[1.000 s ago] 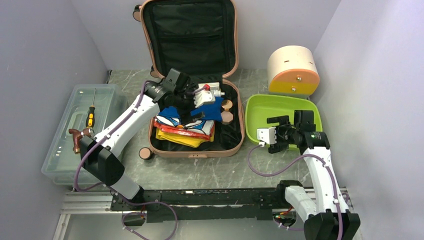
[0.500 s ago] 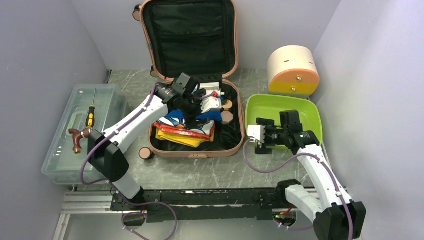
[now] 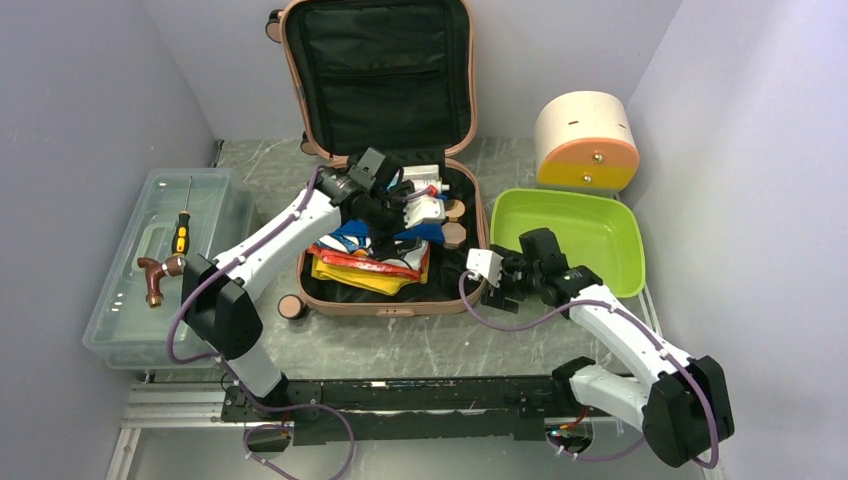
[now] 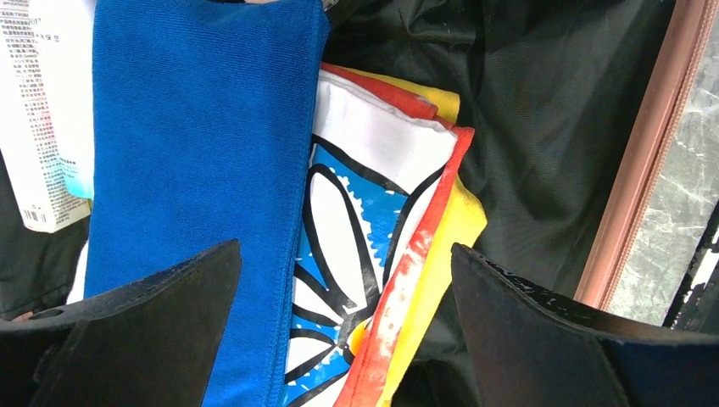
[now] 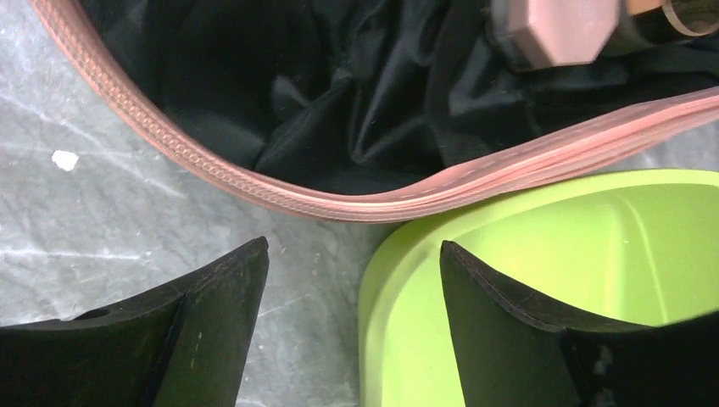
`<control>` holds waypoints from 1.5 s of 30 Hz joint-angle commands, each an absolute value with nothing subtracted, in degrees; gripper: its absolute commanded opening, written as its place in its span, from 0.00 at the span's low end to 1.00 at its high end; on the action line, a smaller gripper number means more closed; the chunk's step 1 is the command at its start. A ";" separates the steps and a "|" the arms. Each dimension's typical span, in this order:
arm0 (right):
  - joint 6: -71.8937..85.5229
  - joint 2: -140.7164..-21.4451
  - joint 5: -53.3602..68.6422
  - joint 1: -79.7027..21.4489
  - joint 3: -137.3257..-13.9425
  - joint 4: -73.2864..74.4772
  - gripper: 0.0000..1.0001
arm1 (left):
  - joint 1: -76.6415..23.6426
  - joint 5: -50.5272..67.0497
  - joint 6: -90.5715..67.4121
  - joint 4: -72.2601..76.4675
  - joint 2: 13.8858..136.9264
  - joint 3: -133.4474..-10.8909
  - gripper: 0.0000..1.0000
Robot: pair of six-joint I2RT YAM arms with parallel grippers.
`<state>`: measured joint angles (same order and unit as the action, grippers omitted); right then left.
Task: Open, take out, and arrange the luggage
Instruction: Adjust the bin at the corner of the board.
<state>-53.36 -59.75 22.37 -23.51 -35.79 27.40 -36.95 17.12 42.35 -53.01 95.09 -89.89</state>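
Observation:
The salmon-pink luggage (image 3: 390,308) lies open, its black-lined lid (image 3: 378,75) upright at the back. Inside lie a blue cloth (image 4: 195,170), a flower-print cloth (image 4: 365,212) on red and yellow fabric (image 3: 365,272), a white tube (image 4: 42,127) and brown caps (image 3: 453,235). My left gripper (image 3: 388,222) is open and empty just above the blue and flower-print cloths, in its wrist view (image 4: 346,254). My right gripper (image 3: 497,285) is open and empty, low over the table between the luggage's right front corner (image 5: 356,208) and the tray, in its wrist view (image 5: 353,250).
A lime-green tray (image 3: 570,235) sits right of the luggage, its rim (image 5: 381,288) under my right fingers. A cream and orange round box (image 3: 585,140) stands behind it. A clear bin (image 3: 130,310) at the left carries a screwdriver (image 3: 182,230) and a water tap (image 3: 155,275).
My right gripper has swung left from over the green tray to the luggage's right front corner. My left gripper has shifted slightly right over the clothes.

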 commanded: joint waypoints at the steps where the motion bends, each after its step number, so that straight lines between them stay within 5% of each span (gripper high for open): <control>1: -50.35 -55.62 22.49 -23.67 -36.15 22.54 0.75 | -37.18 18.11 42.27 -51.97 92.02 -89.03 1.00; 8: -49.92 -49.09 26.28 -22.76 -34.75 22.59 0.70 | -37.18 18.62 42.53 -51.78 90.09 -87.95 0.99; 22: -47.07 -63.90 15.87 -22.21 -36.03 22.63 0.54 | -39.14 33.91 49.95 -62.10 88.60 -86.49 0.99; 28: -46.53 -63.07 16.98 -22.12 -37.06 23.09 0.33 | -43.89 39.77 54.42 -68.88 89.76 -84.41 0.99; 37: -45.71 -59.11 24.44 -19.01 -38.59 25.34 0.00 | -46.48 26.76 48.84 -59.75 90.47 -76.34 0.99; 41: -46.15 -56.59 27.81 -17.58 -38.56 25.64 0.00 | -46.48 26.67 49.04 -59.73 89.85 -74.79 0.95; 45: -46.67 -54.53 31.19 -17.14 -38.21 25.82 0.00 | -46.49 25.19 48.95 -60.14 91.02 -73.37 0.79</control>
